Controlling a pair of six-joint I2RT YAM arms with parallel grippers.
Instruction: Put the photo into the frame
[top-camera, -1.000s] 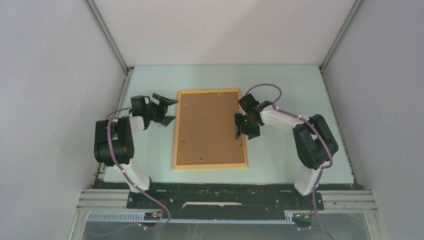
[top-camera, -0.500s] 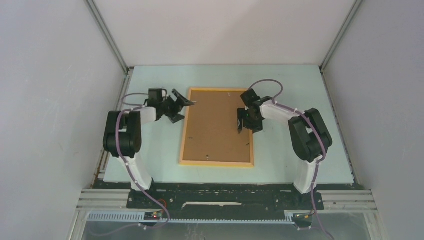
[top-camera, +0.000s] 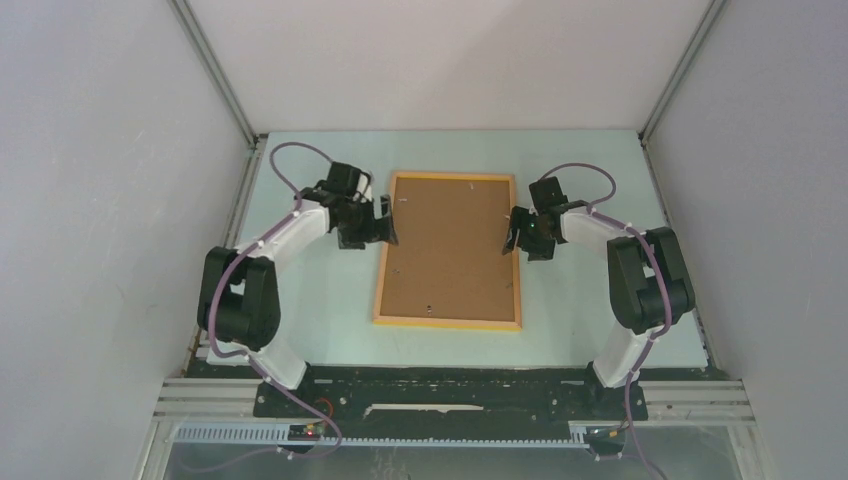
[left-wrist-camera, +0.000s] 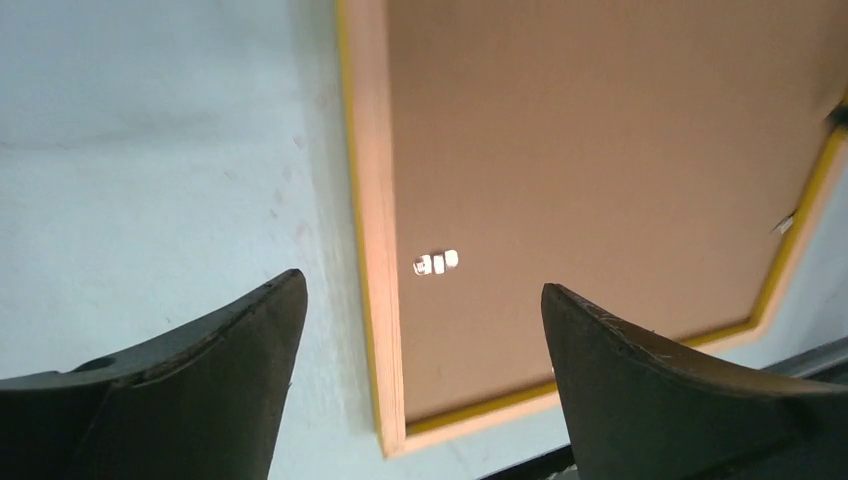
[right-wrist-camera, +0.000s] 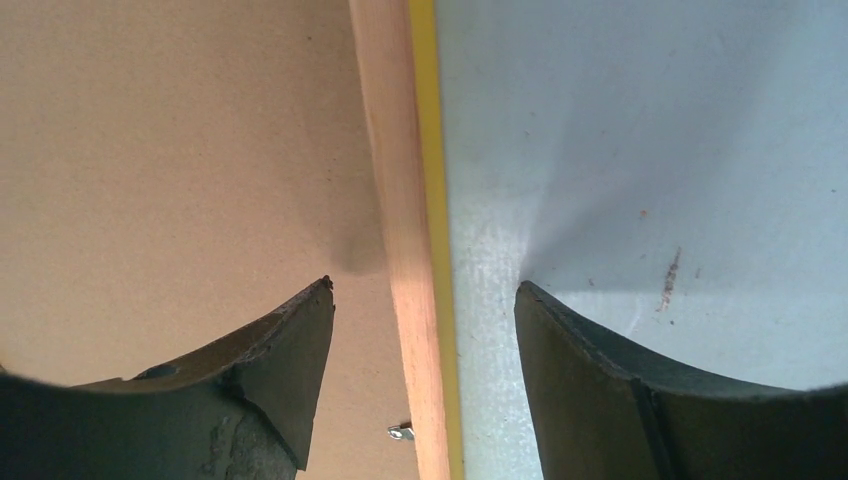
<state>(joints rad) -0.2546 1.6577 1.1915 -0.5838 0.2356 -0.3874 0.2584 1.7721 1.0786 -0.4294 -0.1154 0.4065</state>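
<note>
My left tool (left-wrist-camera: 422, 283) and right tool (right-wrist-camera: 424, 283) are both released, each astride a side rail of the frame (top-camera: 449, 177). It lies between them on the bench, the brown backing sheet (top-camera: 450, 250) filling it. The photo is unseen, so I can't tell whether it's inside.

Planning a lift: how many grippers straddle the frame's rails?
2: the left gripper straddles the frame's left rail, the right gripper its right rail, both open.

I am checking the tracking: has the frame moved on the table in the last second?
Yes. In the top view the frame has slid to the right, so it now lies nearer the right edge of the table.
</note>
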